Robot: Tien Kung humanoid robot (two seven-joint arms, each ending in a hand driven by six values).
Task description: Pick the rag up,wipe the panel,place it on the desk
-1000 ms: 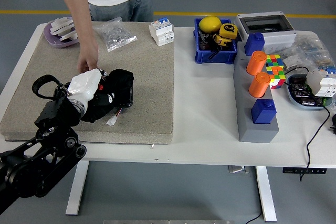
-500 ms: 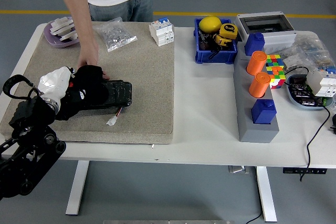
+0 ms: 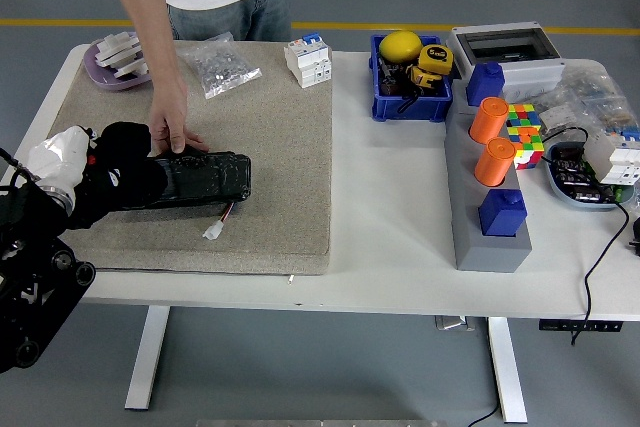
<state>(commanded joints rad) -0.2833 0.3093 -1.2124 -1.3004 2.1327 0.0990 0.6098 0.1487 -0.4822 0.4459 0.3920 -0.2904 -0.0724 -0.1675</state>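
Sliding leftward off the panel since a second ago, the left hand keeps the dark rag clenched at the panel's left end—the wipe looks nearly finished—while a person's hand steadies it on the worktop.

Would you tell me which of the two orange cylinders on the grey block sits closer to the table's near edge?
The lower orange cylinder, just above the near blue block; the other orange cylinder stands farther back, beside the colourful cube.
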